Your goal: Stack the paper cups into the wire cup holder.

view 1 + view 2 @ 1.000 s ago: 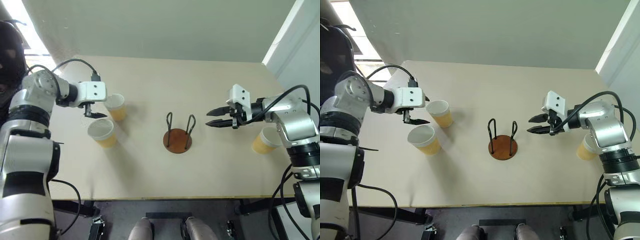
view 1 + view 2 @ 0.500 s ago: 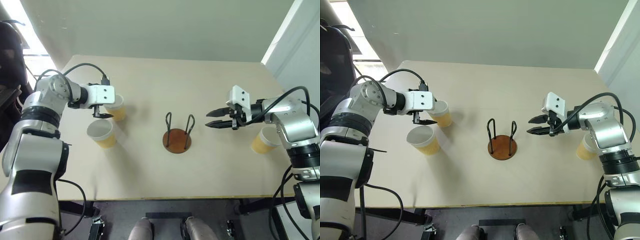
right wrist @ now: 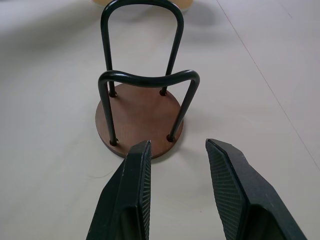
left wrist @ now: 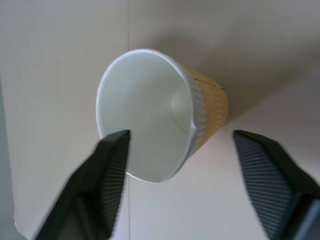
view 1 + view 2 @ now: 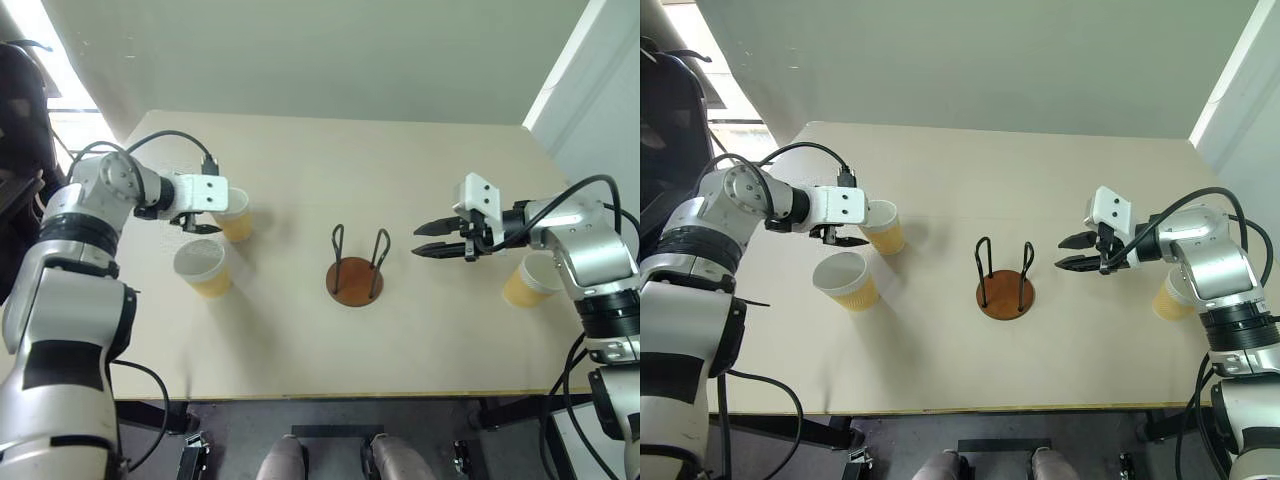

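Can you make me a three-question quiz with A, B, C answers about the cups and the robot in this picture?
1. Where is the wire cup holder?
A. Middle of the table, between both grippers
B. Table's far corner
C. On the floor

2. How many paper cups stand on the table?
A. One
B. Three
C. Five

3. What is inside the holder?
A. Two cups
B. A spoon
C. Nothing yet

Answers:
1 A: it sits between the left gripper and the right gripper.
2 B: two by the left gripper, one by the right arm.
3 C: its brown base is bare.
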`<state>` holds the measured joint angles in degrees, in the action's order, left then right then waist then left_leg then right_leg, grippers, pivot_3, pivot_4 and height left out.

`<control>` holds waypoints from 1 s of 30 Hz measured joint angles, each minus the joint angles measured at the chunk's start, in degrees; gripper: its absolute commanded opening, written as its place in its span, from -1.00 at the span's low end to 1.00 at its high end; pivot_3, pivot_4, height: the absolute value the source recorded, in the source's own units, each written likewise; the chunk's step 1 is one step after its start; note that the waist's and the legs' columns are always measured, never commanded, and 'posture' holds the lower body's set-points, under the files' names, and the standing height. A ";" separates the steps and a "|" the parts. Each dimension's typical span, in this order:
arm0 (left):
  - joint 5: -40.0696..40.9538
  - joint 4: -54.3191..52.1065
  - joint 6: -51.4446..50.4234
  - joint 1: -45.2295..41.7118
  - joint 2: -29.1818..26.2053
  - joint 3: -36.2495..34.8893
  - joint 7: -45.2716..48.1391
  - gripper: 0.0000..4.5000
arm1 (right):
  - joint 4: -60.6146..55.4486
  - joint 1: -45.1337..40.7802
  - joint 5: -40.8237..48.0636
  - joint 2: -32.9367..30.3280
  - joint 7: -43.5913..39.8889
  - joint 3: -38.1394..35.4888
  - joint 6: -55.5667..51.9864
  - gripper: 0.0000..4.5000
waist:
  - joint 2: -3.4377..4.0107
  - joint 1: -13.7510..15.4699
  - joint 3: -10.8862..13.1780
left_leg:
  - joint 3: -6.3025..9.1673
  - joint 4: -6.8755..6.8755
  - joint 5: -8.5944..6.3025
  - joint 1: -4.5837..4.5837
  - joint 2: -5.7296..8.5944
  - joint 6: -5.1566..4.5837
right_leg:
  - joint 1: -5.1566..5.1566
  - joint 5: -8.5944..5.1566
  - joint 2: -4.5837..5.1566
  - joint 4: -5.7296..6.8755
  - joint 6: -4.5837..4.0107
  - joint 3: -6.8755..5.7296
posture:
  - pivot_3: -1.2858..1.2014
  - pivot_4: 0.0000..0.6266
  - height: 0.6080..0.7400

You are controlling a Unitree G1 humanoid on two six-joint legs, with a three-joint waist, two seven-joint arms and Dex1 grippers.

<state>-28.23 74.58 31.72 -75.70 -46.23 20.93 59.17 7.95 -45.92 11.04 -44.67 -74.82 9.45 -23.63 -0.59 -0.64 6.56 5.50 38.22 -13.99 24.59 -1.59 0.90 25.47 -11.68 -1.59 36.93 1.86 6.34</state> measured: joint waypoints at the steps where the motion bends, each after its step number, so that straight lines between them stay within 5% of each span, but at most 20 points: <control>1: -0.21 0.12 0.07 0.04 0.00 0.04 -0.64 -0.07 | -0.01 0.00 0.00 0.00 0.01 0.00 0.00 -0.24 | 0.00 0.03 0.00 | 0.04 0.01 0.00 0.00 -0.05 0.00 | 0.00 0.00 0.06 0.00 0.00 0.05 | 0.03 -0.52 1.00; 7: -1.22 0.89 0.41 0.16 0.06 0.34 -3.16 -0.98 | -0.22 0.01 0.02 -0.01 0.13 -0.01 -0.15 -0.24 | 0.01 0.04 0.00 | 0.07 0.00 0.00 0.00 -0.10 0.00 | 0.00 0.00 0.07 0.00 0.00 0.06 | 0.03 -0.52 1.00; 20: -2.15 1.71 1.33 0.68 0.03 1.37 -2.40 -0.98 | -0.62 0.11 0.06 -0.15 0.65 -0.02 -0.50 -0.24 | 0.00 0.08 0.00 | 0.02 0.02 0.01 -0.01 -0.05 0.00 | 0.00 0.00 0.05 0.01 0.00 0.01 | 0.03 -0.52 1.00; 30: 3.50 2.00 0.30 -6.39 0.16 -4.14 7.72 -0.98 | -0.84 0.73 0.27 -0.90 0.51 -0.02 -0.74 -0.24 | -0.02 0.21 -0.02 | -0.05 -0.01 0.00 0.04 0.06 0.00 | 0.00 -0.01 -0.01 -0.04 0.02 0.00 | 0.03 -0.52 1.00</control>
<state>-24.73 76.58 32.01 -82.09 -46.08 16.79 66.90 7.11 -45.19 11.31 -45.57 -74.31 9.43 -24.37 -0.61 -0.43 6.54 5.45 38.21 -13.99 24.63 -1.53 0.90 25.47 -11.69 -1.59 36.89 1.88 6.34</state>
